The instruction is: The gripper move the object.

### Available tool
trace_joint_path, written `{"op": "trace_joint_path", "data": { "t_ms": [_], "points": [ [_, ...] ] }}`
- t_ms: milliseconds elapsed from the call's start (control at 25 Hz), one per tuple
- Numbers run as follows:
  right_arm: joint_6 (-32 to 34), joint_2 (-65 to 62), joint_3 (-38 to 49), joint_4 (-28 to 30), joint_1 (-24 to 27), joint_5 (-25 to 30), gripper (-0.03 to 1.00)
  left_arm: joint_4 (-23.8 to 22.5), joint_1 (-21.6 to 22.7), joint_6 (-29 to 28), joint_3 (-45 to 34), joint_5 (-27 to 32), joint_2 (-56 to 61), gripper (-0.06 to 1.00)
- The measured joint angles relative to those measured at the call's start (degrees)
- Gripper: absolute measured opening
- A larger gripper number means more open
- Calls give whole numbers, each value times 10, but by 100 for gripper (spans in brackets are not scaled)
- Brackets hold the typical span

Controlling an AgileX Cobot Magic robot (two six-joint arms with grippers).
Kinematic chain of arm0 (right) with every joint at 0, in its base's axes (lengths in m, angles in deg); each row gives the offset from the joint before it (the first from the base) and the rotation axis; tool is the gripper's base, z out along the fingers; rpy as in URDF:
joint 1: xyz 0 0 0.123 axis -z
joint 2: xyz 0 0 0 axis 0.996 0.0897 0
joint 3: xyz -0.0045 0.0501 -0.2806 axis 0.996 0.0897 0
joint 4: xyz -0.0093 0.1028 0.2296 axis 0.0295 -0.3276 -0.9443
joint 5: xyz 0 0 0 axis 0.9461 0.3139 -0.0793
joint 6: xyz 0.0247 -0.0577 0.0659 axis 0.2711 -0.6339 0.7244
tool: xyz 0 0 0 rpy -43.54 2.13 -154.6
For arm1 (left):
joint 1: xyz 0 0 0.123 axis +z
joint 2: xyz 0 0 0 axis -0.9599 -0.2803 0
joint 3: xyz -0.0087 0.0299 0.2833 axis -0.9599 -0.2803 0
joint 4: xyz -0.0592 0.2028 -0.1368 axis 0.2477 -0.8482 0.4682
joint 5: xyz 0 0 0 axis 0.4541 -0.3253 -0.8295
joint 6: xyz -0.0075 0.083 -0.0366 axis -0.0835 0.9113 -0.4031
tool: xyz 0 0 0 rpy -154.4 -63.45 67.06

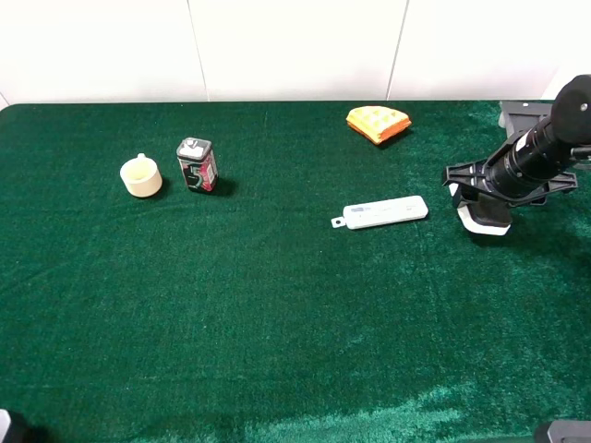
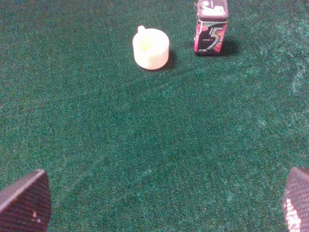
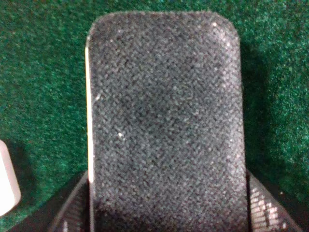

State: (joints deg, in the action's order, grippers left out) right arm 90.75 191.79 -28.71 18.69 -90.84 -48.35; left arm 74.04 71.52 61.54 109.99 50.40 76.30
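Observation:
The object (image 3: 164,116), a flat rounded-rectangular block with a dark grey felt top on a white base, fills the right wrist view. In the exterior high view it (image 1: 487,221) lies at the right of the green cloth, mostly under the black arm. My right gripper (image 1: 482,196) stands over it. Its ribbed fingers (image 3: 72,212) press against both long sides of the block's near end. My left gripper (image 2: 159,212) is open and empty over bare cloth. Only its two fingertips (image 2: 26,203) show at the frame corners.
A slim white test-strip stick (image 1: 385,212) lies just left of the block. An orange cloth (image 1: 378,123) is at the back. A cream cup (image 1: 141,176) and a small gum box (image 1: 197,165) stand at the back left, also in the left wrist view (image 2: 151,47).

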Motion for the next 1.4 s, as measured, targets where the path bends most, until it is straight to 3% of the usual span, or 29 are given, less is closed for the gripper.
{"op": "trace_joint_path", "data": {
  "t_ms": [520, 640, 800, 1200, 1400],
  "points": [
    [-1, 0, 0, 2, 1, 9, 46, 0, 0, 0, 0, 0, 0, 97],
    [-1, 0, 0, 1, 1, 12, 62, 0, 0, 0, 0, 0, 0, 97],
    [-1, 0, 0, 1, 1, 16, 68, 0, 0, 0, 0, 0, 0, 97],
    [-1, -30, 0, 1, 1, 39, 70, 0, 0, 0, 0, 0, 0, 97],
    [-1, -88, 0, -1, 1, 79, 70, 0, 0, 0, 0, 0, 0, 97]
  ]
}}
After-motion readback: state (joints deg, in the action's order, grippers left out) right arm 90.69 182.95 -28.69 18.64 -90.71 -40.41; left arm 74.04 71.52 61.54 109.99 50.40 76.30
